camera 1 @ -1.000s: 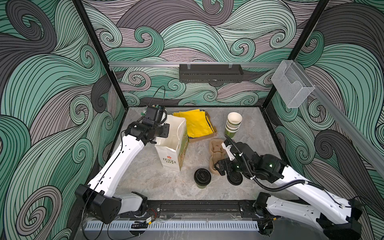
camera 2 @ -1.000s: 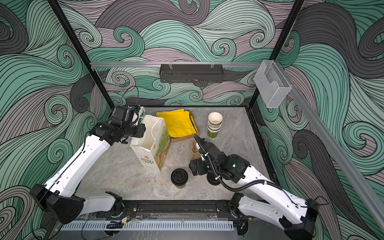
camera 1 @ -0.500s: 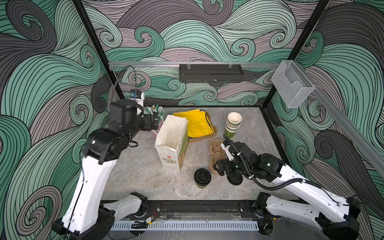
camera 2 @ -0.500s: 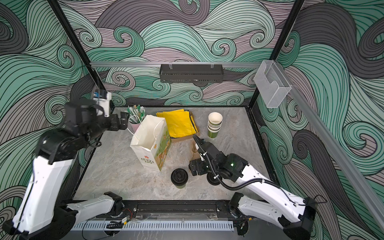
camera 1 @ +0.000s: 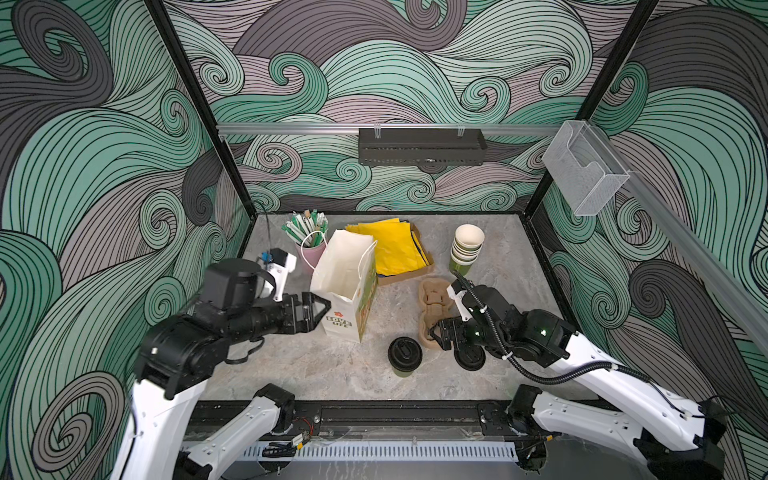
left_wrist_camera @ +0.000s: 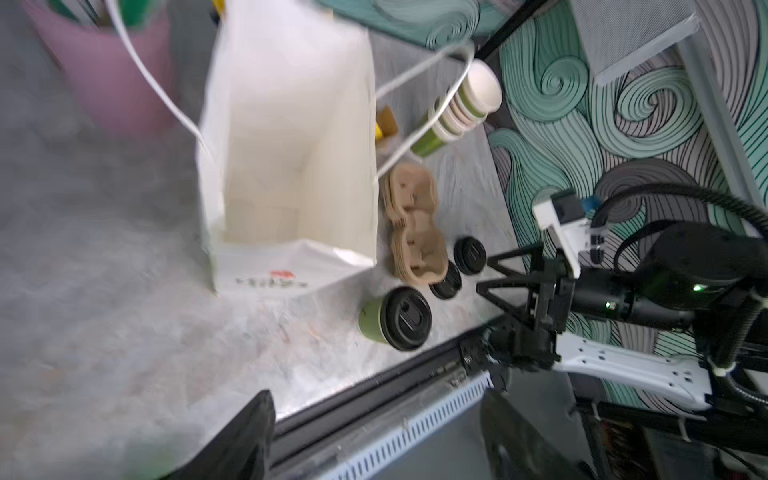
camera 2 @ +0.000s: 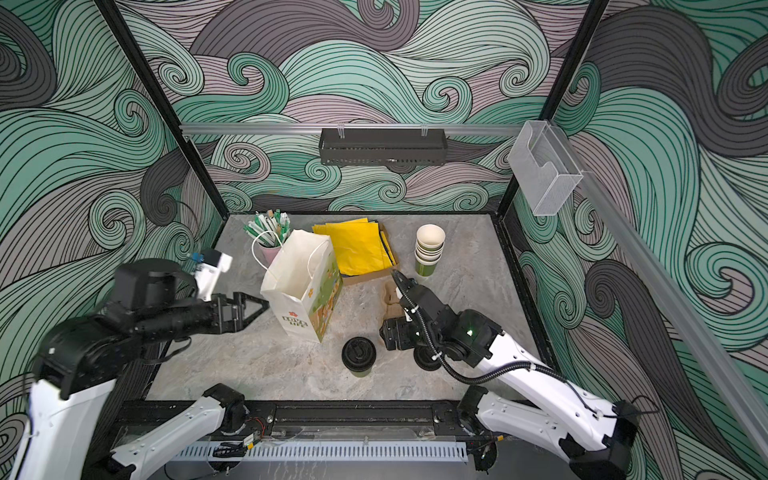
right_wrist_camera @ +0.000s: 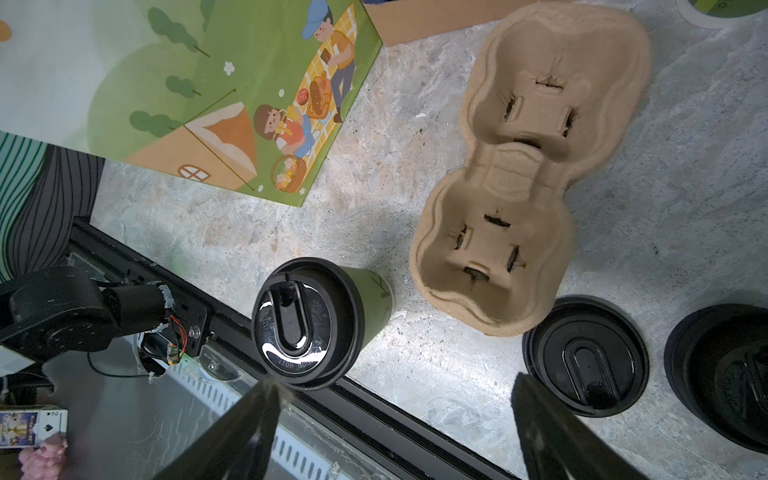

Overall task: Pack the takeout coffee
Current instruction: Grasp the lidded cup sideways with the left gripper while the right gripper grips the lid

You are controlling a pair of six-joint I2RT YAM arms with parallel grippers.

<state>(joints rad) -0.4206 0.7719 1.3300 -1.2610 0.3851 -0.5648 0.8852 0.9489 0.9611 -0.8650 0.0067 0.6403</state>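
Right wrist view: the takeout coffee (right_wrist_camera: pixel 307 324) stands upright on the counter (right_wrist_camera: pixel 415 374), in front of the open paper bag (right_wrist_camera: pixel 187 95). It is a small olive-green paper cup under a glossy black sip lid with an oval flap. The right tool (right_wrist_camera: pixel 395 382) hovers to the bag's right, past the cup, fingers apart and empty. In both top views the left tool (camera 1: pixel 320 309) sits close at the bag's left, fingers spread, holding nothing. A brown pulp cup carrier (camera 1: pixel 434 303) lies right of the bag.
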